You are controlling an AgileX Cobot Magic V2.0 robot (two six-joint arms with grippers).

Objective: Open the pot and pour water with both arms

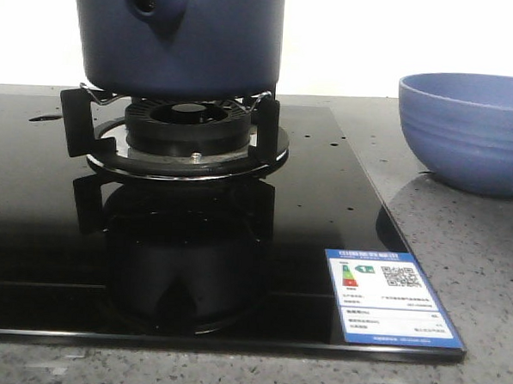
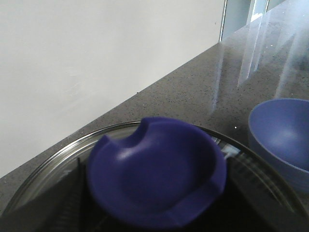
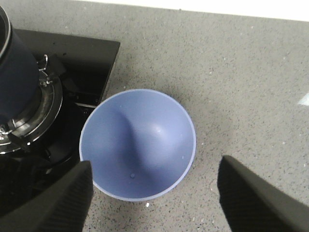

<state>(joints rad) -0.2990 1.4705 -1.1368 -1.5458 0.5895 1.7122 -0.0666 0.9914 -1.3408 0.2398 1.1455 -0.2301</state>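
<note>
Sitting on the black burner stand (image 1: 187, 130) toward the back of the glossy black cooktop (image 1: 261, 270), the dark navy pot (image 1: 183, 35) shows its stubby side spout (image 1: 146, 3) turned toward the camera. A glass lid (image 2: 63, 159) with a rounded navy knob (image 2: 154, 176) covers the pot, and the left wrist view looks down on that knob from very close. The left gripper's fingers cannot be made out there, so whether it is open or closed cannot be told. To the right of the cooktop, on the grey speckled counter (image 1: 459, 271), stands the lighter blue bowl (image 1: 469, 130), apart from the pot. The right gripper (image 3: 154, 193) hangs above this bowl with its two dark fingers (image 3: 53, 198) spread wide and holding nothing. A blue-bordered energy label (image 1: 391, 297) sticks to the cooktop's near right corner.
</note>
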